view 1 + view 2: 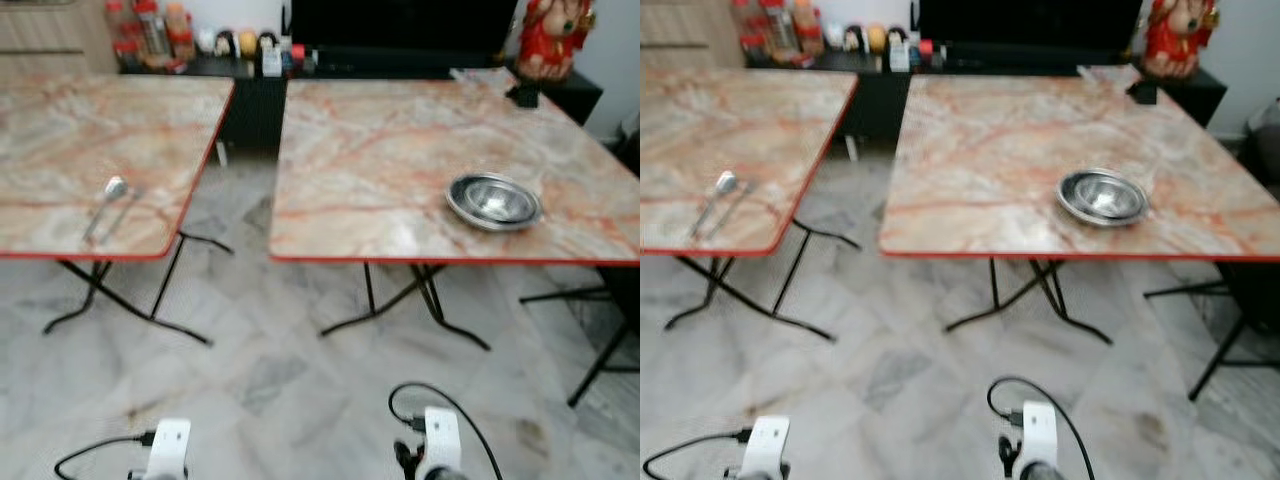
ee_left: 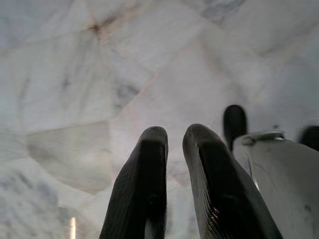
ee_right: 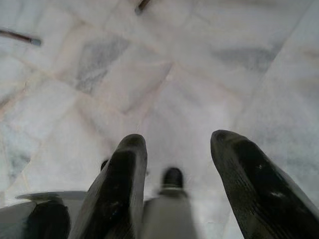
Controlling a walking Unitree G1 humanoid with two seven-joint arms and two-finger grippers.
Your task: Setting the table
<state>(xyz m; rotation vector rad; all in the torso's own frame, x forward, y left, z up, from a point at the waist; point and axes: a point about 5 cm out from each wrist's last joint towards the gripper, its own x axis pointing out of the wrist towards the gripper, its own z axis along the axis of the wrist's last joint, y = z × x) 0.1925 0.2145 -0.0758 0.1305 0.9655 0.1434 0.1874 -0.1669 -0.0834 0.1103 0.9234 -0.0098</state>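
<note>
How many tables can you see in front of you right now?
2. The left table carries a spoon near its front edge. The right table carries a steel bowl near its front right. More could lie outside the picture.

You have even, soft indoor light with no hard shadows. Both eye views are slightly blurred all over, worst at the back shelf. A pale sheen lies on the right desk [image 1: 400,150] near the steel bowl [image 1: 493,200], which glints. The wrist views are bright, their fingers [image 2: 144,189] close and soft-edged against the pale floor [image 3: 164,89].
</note>
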